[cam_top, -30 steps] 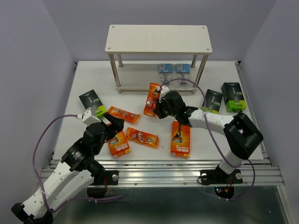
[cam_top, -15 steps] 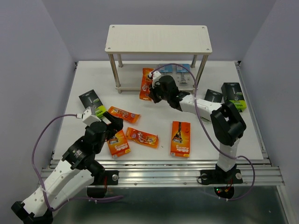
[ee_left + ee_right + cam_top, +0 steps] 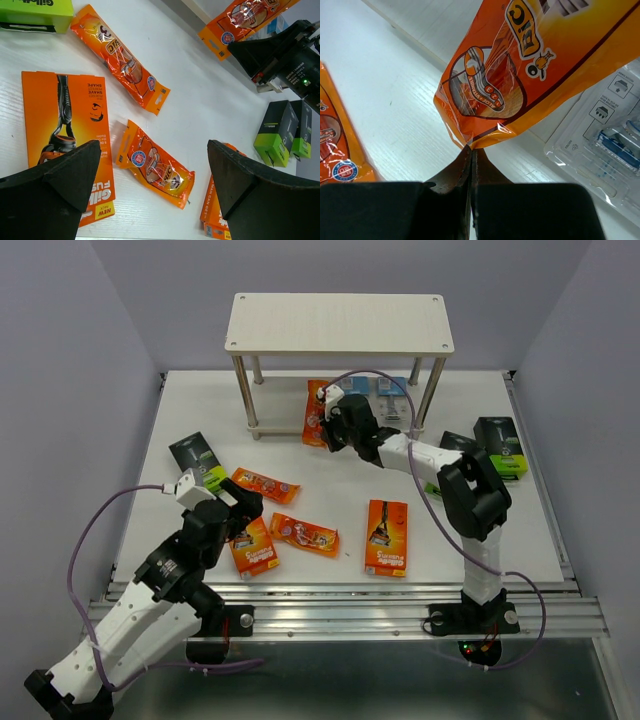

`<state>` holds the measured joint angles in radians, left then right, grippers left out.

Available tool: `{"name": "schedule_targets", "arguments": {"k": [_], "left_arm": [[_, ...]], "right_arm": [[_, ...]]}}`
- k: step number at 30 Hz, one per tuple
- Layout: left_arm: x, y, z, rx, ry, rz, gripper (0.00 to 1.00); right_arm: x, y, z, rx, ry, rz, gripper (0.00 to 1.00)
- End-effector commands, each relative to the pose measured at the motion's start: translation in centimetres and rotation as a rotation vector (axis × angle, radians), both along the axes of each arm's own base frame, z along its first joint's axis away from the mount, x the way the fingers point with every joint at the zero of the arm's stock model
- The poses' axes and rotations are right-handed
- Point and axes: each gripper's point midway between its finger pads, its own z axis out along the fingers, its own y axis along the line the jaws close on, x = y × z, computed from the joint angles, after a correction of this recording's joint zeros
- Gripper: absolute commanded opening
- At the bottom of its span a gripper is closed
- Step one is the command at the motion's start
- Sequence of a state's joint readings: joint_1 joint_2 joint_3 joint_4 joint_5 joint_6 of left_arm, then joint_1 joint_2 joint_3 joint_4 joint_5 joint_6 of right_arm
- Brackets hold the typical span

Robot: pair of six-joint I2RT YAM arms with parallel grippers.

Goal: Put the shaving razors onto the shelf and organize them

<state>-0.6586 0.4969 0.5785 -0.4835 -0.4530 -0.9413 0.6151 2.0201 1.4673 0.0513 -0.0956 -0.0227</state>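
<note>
White table (image 3: 200, 405), lavender walls (image 3: 60, 340)

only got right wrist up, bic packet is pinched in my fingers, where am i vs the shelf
Observer: The top view shows the right gripper holding the orange packet at the front of the shelf's lower board, left of the blue blister packs.
Operator: left arm in my way
Observer: No. The left gripper is open at the front left, by a flat orange box.
Operator: how many packs not shelved
Observer: Seven lie on the table: two foil packets, two flat orange boxes, three black-and-green boxes.
</note>
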Motion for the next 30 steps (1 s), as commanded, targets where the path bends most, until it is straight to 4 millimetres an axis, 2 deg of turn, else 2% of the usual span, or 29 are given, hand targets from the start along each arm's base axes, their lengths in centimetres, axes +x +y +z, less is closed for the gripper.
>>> {"name": "schedule_targets", "arguments": {"k": [1, 11, 21, 30], "left_arm": [[0.7, 0.4, 2.1, -0.018, -0.048, 0.04, 0.99], [1.0, 0.3, 1.9, -0.009, -0.037, 0.045, 0.99], [1.4, 0.1, 1.9, 0.001, -0.028, 0.045, 0.99], [1.4, -0.1, 1.8, 0.001, -0.027, 0.044, 0.99]], "right_arm": [[2.5, 0.2, 2.4, 0.008, -0.088, -0.036, 0.01], [4.4, -0.5, 1.6, -0.035, -0.134, -0.105, 0.01], [5.4, -1.2, 3.0, 0.011, -0.197, -0.156, 0.02], [6.3, -1.5, 3.2, 0.028, -0.209, -0.188, 0.02]]}}
